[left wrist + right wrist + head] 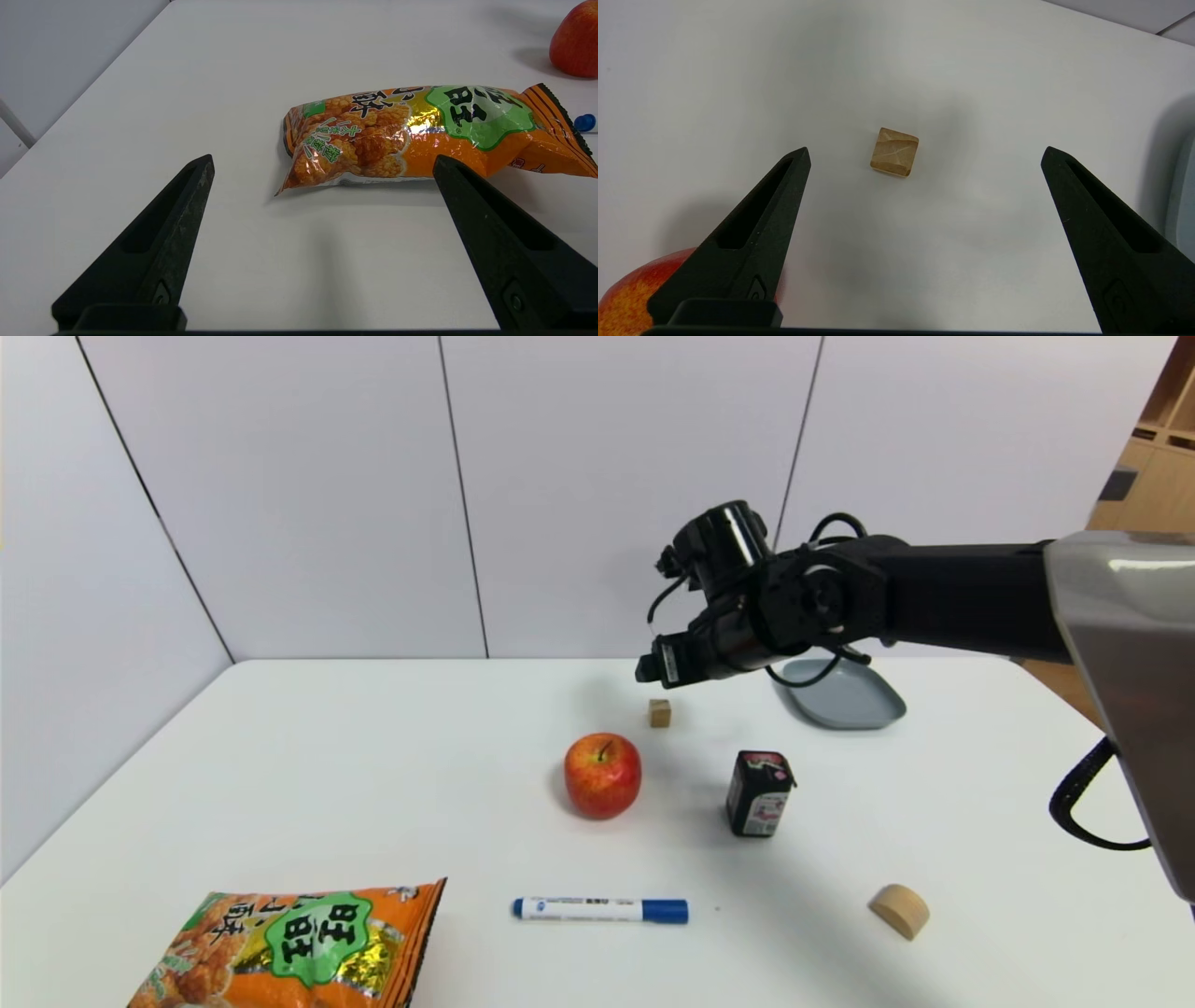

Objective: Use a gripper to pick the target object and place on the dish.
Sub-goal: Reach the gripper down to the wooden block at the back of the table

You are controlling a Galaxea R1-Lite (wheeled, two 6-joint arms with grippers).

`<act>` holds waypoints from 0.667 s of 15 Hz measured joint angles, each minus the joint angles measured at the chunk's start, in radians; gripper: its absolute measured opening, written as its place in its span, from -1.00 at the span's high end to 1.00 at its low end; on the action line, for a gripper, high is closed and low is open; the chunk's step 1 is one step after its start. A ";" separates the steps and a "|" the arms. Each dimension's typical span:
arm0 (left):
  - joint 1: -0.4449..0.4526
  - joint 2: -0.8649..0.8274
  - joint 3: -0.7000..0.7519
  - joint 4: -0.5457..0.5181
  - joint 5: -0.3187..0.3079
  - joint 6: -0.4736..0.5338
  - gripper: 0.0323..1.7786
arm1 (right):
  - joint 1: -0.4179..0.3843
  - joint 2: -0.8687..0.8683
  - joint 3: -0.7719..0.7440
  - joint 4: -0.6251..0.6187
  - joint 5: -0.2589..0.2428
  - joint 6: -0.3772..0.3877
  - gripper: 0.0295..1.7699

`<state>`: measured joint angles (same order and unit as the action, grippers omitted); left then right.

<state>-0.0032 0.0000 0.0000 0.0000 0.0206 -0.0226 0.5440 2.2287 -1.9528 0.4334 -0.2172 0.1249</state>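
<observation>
I'm looking at a lab test bay: bare white table [373,784] boxed by plain white panels [308,495], wooden shelving [1158,457] beyond the right edge.

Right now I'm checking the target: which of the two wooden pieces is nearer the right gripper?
The small cube, just below the open right gripper. The half-round block lies far off at the table's near edge.

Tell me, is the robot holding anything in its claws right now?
No, nothing. The right gripper is open above the tiny wooden cube, not touching it. The left gripper is open and empty near the snack bag.
</observation>
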 joint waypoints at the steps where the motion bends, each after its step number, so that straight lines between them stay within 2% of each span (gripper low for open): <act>1: 0.000 0.000 0.000 0.000 0.000 0.000 -0.90 | -0.003 0.011 0.000 0.000 0.000 0.001 -0.93; 5: 0.000 0.000 0.000 0.000 0.000 0.000 -0.90 | -0.009 0.056 0.000 -0.001 -0.001 0.004 -0.93; 10: 0.000 0.000 0.000 0.000 0.000 0.000 -0.90 | -0.006 0.096 -0.004 -0.013 -0.002 0.082 -0.93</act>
<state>-0.0032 0.0000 0.0000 0.0000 0.0211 -0.0226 0.5377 2.3245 -1.9566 0.4204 -0.2191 0.2068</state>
